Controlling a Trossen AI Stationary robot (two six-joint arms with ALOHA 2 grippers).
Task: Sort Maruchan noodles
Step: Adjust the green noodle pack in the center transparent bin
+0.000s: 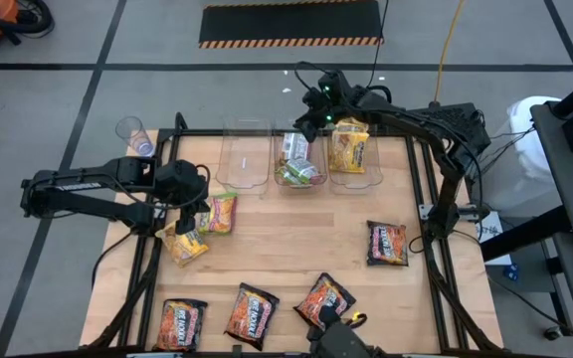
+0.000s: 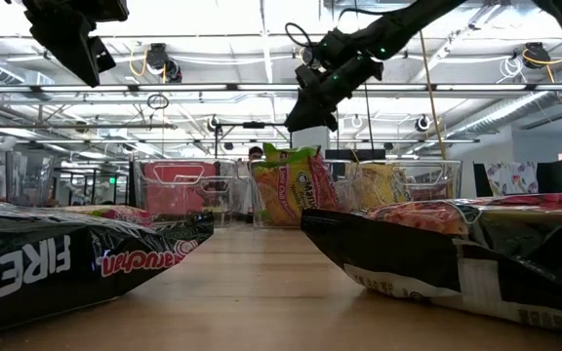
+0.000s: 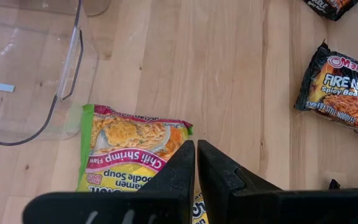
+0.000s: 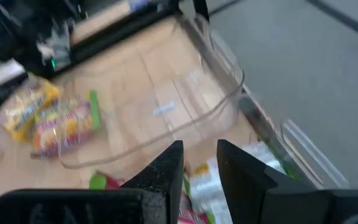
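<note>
Hovering left gripper point(image 1: 189, 221), fingers pressed together, over the chili shrimp packet point(image 3: 126, 152) beside the empty bin point(image 1: 244, 156) risks snagging the overlapped yellow packet point(image 1: 183, 245); right gripper point(image 1: 311, 119) fingers slightly spread, empty, above the middle bin point(image 1: 299, 165).

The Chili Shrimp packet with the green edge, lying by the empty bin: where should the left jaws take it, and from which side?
Probably from straight above, at a short end seam of the Chili Shrimp packet. It lies flat on the table, so only its thin crimped edges give a hold. The left gripper hangs over its near edge, jaws nearly shut.
</note>
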